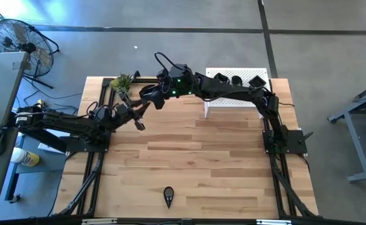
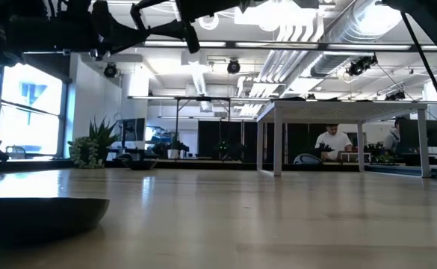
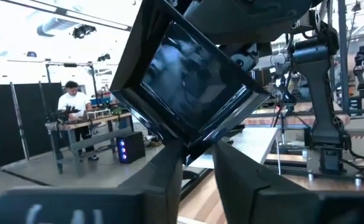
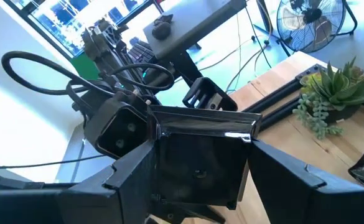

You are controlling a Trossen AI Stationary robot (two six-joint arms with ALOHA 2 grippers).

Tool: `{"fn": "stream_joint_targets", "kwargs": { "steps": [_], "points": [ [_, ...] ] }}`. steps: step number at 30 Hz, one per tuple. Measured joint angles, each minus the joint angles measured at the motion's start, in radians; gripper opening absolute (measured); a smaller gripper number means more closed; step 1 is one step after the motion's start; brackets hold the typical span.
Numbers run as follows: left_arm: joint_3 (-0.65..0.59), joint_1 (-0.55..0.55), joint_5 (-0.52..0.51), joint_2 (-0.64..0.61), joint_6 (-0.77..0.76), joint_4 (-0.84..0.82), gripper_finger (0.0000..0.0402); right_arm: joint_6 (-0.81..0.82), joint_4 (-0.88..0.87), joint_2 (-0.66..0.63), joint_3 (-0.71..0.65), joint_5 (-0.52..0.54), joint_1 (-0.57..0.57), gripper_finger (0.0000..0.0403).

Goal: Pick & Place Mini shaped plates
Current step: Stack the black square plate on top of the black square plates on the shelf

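Observation:
A glossy black square mini plate hangs in the air over the table's far left part, near the plant. My right gripper reaches in from the table's right and is part open at it; my left gripper, which comes from the left, is shut on it. In the high view both grippers meet at the plate. A teardrop plate lies flat near the table's front edge and shows as a dark dish in the low view. Several more black plates rest on the white platform. My left gripper has one corner of the square plate between its two fingers, only at their free ends. The fingers come from the table's left, slanting a little upward. The plate stands tilted above them, clear of the table. My right gripper is part open at the square plate, one finger by one side edge and the other finger by the opposite edge. The fingers come nearly level from the table's right. The plate is lifted clear.
A small green plant stands at the far left corner, close behind the grippers. The white perforated platform takes up the far right. Bare wooden tabletop lies between the arms. A person stands at a workbench in the room beyond the table.

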Motion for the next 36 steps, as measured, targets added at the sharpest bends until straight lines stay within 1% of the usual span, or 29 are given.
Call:
{"fn": "stream_joint_targets", "kwargs": {
  "steps": [5,9,11,14,18,20,25,29,31,36],
  "points": [
    [0.0,-0.02,0.003,0.0,0.015,0.0,0.0046,-0.01,0.013,0.0,0.0,0.007,0.001,0.0236],
    [0.0,-0.064,-0.049,0.0,0.077,0.026,0.0011,-0.024,0.008,0.0,0.0,0.006,0.001,0.0236],
    [0.0,-0.087,-0.074,0.0,0.103,0.042,0.0003,-0.025,0.009,0.0,0.0,0.004,0.001,0.0236],
    [0.0,-0.11,-0.113,0.0,0.126,0.052,0.0008,-0.026,0.015,0.0,0.0,0.004,0.001,0.0236],
    [0.0,-0.11,-0.197,0.0,0.163,0.052,0.0026,-0.026,0.033,0.001,0.0,0.005,0.001,0.0236],
    [0.0,-0.109,-0.211,0.0,0.166,0.052,0.0045,-0.026,0.04,0.001,0.0,0.005,0.001,0.0236],
    [0.0,-0.11,-0.208,0.0,0.166,0.056,0.0113,-0.026,0.047,0.001,0.0,0.004,0.001,0.0236],
    [0.0,-0.11,-0.171,0.0,0.166,0.056,0.0158,-0.026,0.064,0.001,0.0,0.004,0.001,0.0236],
    [0.005,-0.11,-0.179,0.0,0.166,0.047,0.0168,-0.026,0.067,0.001,0.0,0.001,0.001,0.0236],
    [0.01,-0.11,-0.194,0.0,0.166,0.022,0.0172,-0.047,0.05,0.001,0.0,-0.02,0.001,0.0236]
  ]
}}
